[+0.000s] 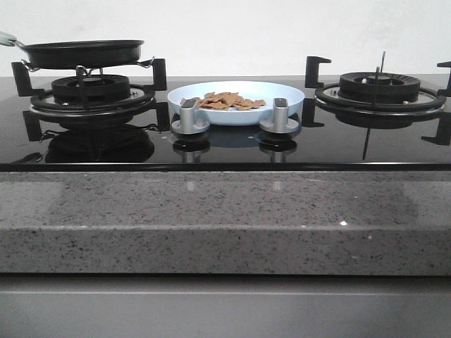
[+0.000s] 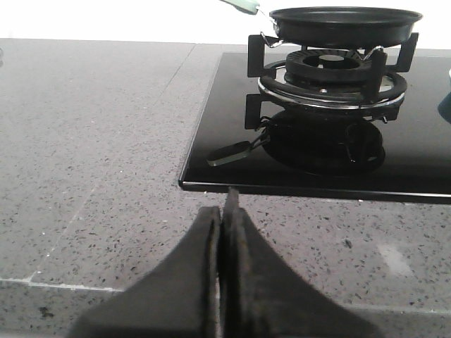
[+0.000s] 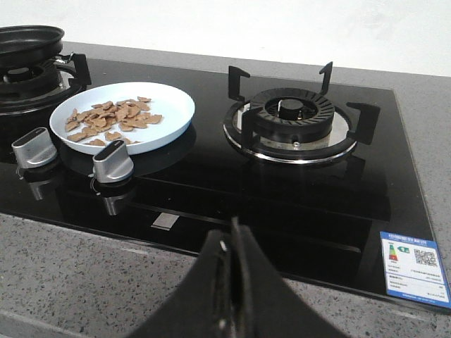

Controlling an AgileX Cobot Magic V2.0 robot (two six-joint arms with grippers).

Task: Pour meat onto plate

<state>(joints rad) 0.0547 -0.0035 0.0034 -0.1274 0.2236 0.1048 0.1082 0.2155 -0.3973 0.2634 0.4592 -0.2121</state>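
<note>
The pale-blue plate (image 1: 282, 95) sits on the black glass hob between the two burners, behind the two silver knobs. The meat (image 1: 227, 101), a heap of small light-brown pieces, lies on the plate. Plate (image 3: 173, 109) and meat (image 3: 113, 116) also show in the right wrist view. The black frying pan (image 1: 81, 53) with a pale handle rests on the left burner and also shows in the left wrist view (image 2: 345, 24). My left gripper (image 2: 224, 215) is shut and empty over the grey counter, in front of the hob near its left corner. My right gripper (image 3: 232, 243) is shut and empty at the hob's front edge. Neither arm shows in the front view.
Two silver knobs (image 1: 189, 116) (image 1: 280, 115) stand in front of the plate. The right burner (image 1: 379, 88) with black pan supports is bare. The speckled grey counter (image 1: 225, 211) runs along the front and to the left of the hob. A blue label (image 3: 414, 271) is on the hob's right corner.
</note>
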